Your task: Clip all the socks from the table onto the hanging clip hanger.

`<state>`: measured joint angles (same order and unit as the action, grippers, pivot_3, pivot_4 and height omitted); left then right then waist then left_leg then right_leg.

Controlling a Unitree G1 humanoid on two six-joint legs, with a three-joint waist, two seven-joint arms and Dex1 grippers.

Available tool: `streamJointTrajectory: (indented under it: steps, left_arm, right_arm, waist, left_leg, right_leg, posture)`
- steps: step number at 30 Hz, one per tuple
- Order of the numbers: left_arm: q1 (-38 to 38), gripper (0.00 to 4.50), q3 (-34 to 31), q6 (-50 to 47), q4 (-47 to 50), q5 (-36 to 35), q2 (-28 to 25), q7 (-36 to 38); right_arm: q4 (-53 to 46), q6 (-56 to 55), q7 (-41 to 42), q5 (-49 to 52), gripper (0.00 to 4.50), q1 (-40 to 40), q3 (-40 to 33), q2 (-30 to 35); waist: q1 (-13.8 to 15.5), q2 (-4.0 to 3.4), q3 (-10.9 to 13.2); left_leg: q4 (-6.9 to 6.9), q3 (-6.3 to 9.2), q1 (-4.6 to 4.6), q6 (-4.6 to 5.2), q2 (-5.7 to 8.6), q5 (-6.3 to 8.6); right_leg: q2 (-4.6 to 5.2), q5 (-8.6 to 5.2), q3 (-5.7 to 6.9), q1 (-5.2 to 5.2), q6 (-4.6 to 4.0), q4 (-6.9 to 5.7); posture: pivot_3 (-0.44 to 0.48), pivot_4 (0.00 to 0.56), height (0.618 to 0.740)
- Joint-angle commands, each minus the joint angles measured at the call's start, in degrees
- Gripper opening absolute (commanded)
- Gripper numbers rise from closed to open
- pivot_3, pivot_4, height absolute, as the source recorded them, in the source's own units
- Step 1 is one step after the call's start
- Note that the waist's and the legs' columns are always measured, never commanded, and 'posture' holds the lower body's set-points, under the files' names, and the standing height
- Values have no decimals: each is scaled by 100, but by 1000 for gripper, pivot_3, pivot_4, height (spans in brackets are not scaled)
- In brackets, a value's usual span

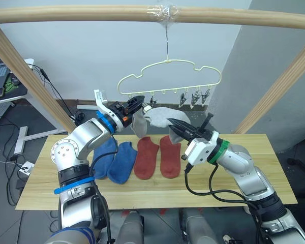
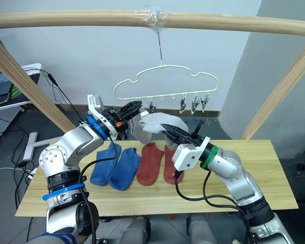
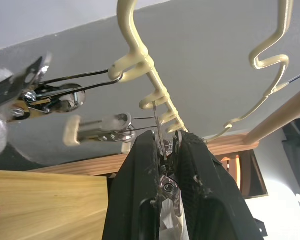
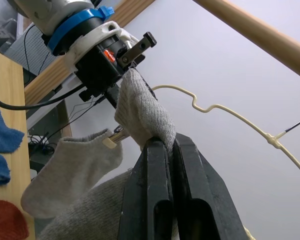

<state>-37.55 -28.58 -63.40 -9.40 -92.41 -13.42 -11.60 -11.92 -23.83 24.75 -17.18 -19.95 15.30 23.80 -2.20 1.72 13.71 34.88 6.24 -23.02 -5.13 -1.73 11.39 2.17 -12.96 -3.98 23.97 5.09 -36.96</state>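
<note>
The pale yellow-green clip hanger (image 1: 169,63) hangs by its hook from the top pole. My left gripper (image 1: 141,101) is raised to its left clips and is shut on a metal clip (image 3: 160,142). One light grey sock (image 1: 139,125) dangles just below that gripper. My right gripper (image 1: 172,123) is shut on a second light grey sock (image 4: 140,112), holding it up against the left fingers. Two blue socks (image 1: 114,158) and two red socks (image 1: 157,156) lie flat side by side on the table (image 1: 234,168).
A thick wooden pole frame (image 1: 91,15) spans overhead, with slanted posts at the left (image 1: 25,71) and right (image 1: 282,84). Three metal clips (image 1: 195,96) hang bare at the hanger's right end. A desk with cables (image 1: 2,86) stands far left.
</note>
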Motion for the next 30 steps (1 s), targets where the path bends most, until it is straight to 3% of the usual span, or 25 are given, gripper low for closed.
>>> streamJointTrajectory:
  steps: [1, 30]
  left_arm:
    - [48, 233, 103, 55, 171, -270, -45, 79]
    - [95, 233, 380, 402, 147, -655, -318, 105]
  right_arm:
    - [-140, -50, -61, 28, 24, -84, -75, -45]
    - [38, -3, -110, 9, 24, -52, -47, -220]
  waist:
    - [1, 0, 0]
    - [23, 0, 1]
  left_leg:
    - [0, 0, 0, 0, 0, 0]
    - [-2, 0, -1, 0, 0, 0]
  right_leg:
    - [0, 0, 0, 0, 0, 0]
    - [0, -8, 0, 3, -14, 2]
  posture:
    - [-3, 212, 740]
    - [0, 226, 740]
